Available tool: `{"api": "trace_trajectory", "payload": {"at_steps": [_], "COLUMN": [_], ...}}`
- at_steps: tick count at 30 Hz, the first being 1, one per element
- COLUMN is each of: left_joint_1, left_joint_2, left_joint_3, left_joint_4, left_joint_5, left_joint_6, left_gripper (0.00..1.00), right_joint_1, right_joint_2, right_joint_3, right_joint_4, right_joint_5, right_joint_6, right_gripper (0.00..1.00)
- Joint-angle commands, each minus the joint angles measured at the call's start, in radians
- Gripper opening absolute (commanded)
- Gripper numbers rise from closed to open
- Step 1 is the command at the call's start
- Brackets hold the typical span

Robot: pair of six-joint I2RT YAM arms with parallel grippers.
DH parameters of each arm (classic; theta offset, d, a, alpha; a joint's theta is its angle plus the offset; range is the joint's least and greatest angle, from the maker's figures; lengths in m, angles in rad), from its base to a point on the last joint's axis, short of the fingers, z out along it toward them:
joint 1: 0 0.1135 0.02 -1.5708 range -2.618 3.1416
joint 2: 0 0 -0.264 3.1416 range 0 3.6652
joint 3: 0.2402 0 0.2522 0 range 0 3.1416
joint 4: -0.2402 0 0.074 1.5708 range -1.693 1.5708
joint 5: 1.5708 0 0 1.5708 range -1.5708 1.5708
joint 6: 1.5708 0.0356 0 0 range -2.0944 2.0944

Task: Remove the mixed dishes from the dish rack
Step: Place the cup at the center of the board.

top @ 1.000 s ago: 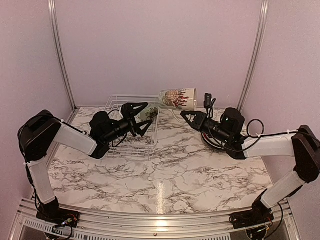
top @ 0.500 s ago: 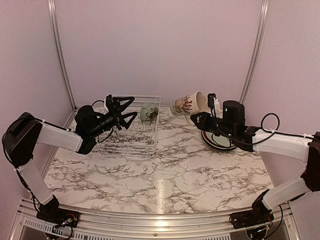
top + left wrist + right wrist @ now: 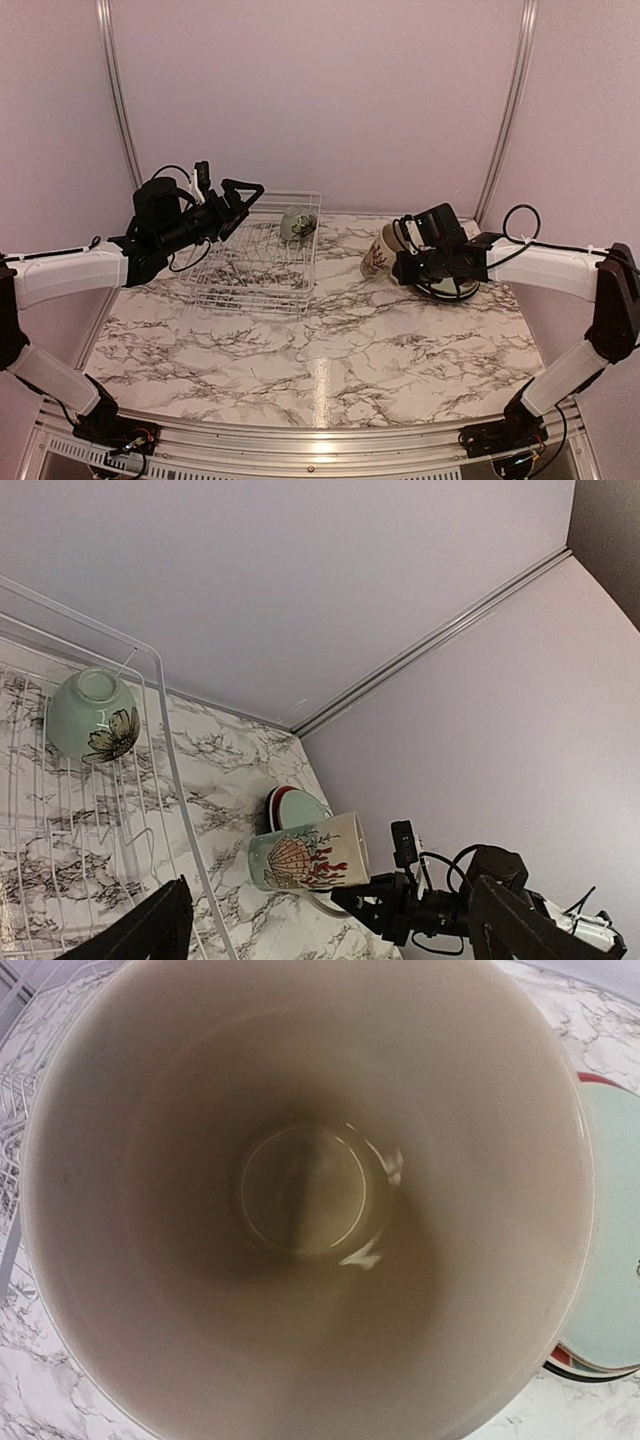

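The right gripper [image 3: 403, 258] is clamped on the cream floral mug [image 3: 378, 256]. It holds the mug tilted, low over the marble table [image 3: 330, 340], at nine o'clock of the stacked plates [image 3: 445, 293], in my judgement to set it beside them. The left gripper [image 3: 240, 205] hangs over the dish rack [image 3: 250, 280] at its ten o'clock side, jaws wide apart and empty, drawn back from the small pale green bowl [image 3: 297, 222] at the rack's one o'clock corner. Whether the mug touches the table cannot be told. Its interior fills the right wrist view, hiding the fingers and the hold point.
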Motion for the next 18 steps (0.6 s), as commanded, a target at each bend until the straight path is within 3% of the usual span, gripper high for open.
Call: {"api": "trace_trajectory", "payload": {"at_steps": [1,11,18], "left_joint_1": [-0.001,-0.009,-0.012], "left_joint_2": [-0.013,-0.008,0.000], "left_joint_3": [0.018,0.034,0.046], "left_joint_4": [-0.126,-0.151,-0.169], "left_joint_5": [-0.043,-0.052,-0.058], "left_joint_6": [0.071,0.087,0.103], "left_gripper": [0.99,0.99,0.99], "right_joint_1": [0.039,0.111,0.097], "right_joint_2": [0.023,0.112,0.124], "right_joint_3": [0.112,0.212,0.206], "right_joint_4": [-0.029,-0.231,-0.264], "right_joint_5": [0.076,0.190,0.218], "right_joint_6": [-0.066,-0.082,-0.060], "right_gripper": [0.00,0.00,0.00]}}
